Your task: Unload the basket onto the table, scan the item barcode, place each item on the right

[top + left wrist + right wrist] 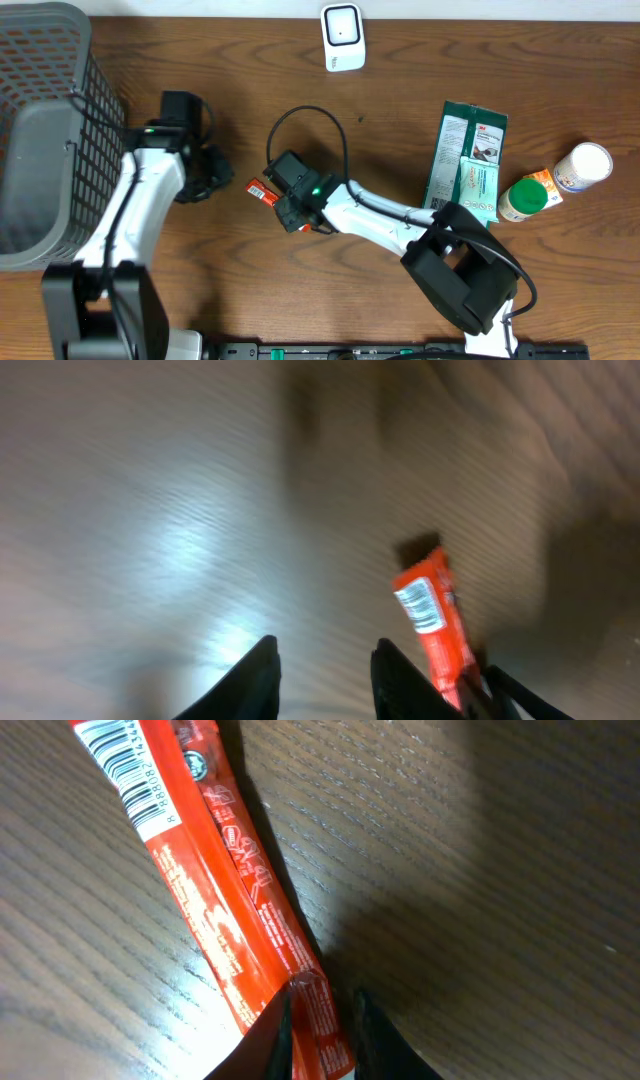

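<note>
Lower centre: my right gripper (322, 1038) pinches one end of the red snack bar (225, 890); my left gripper (325, 682) hangs narrowly open.

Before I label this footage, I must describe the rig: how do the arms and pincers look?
The left arm and right arm match: white shells, black joints, a green light near each wrist. A black cable loops by the right wrist. The left pincer and right pincer are black, fingers tapered.
</note>
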